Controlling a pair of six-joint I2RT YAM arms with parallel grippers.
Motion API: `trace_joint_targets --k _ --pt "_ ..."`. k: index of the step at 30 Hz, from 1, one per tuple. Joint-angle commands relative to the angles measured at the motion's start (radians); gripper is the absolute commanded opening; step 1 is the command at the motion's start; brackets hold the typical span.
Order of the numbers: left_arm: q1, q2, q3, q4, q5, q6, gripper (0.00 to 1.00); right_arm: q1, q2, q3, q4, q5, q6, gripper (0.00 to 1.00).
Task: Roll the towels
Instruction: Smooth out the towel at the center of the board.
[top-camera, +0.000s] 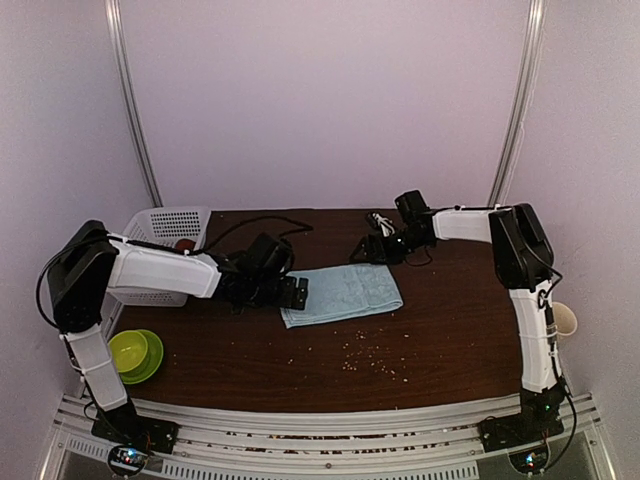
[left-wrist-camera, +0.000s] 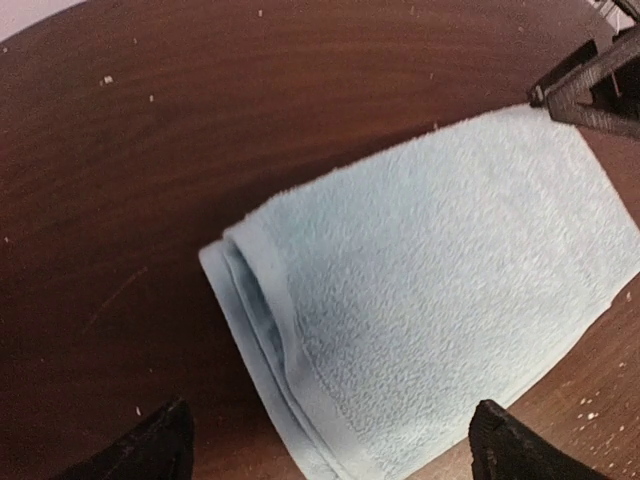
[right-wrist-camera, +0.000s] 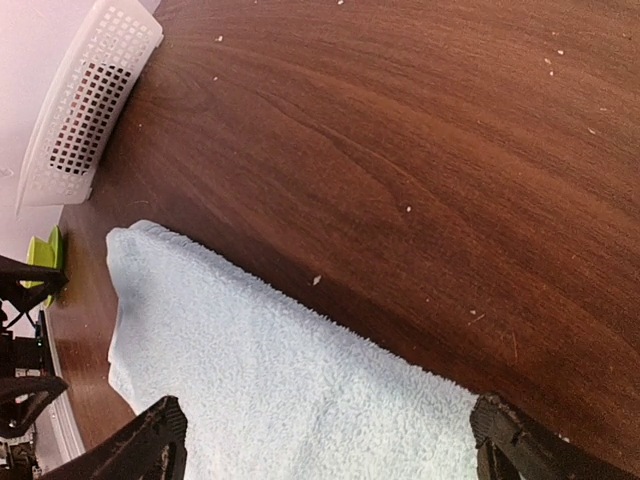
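One light-blue towel (top-camera: 342, 293) flat on counter (top-camera: 450, 330), left jaws wide apart at its left end, right jaws likewise by far corner, both empty.

No writing, label, brand mark or number can be read anywhere, neither on the pale light-blue cloth towel (top-camera: 343, 293), the white plastic lattice basket (top-camera: 175, 222) nor the lime-green plastic bowl (top-camera: 135, 352).

Left arm (top-camera: 160, 272) and right arm (top-camera: 530, 320): white rounded link shells between bulky black joint housings. Thin black cables (top-camera: 42, 290) loop alongside the links. Black bases (top-camera: 135, 432). Left gripper (top-camera: 303, 292) and right gripper (top-camera: 360, 250): matte black, with wedge-shaped fingers (left-wrist-camera: 150, 450).
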Motion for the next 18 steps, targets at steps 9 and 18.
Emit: trace_joint_targets --k 9,18 --pt "0.010 0.075 0.249 0.121 0.064 0.115 0.98 -0.012 -0.238 -0.064 -0.247 -0.102 -0.222 1.00" --pt "0.062 0.234 0.295 0.235 0.214 0.072 0.98 -0.037 -0.259 -0.230 -0.261 -0.136 -0.261 1.00"
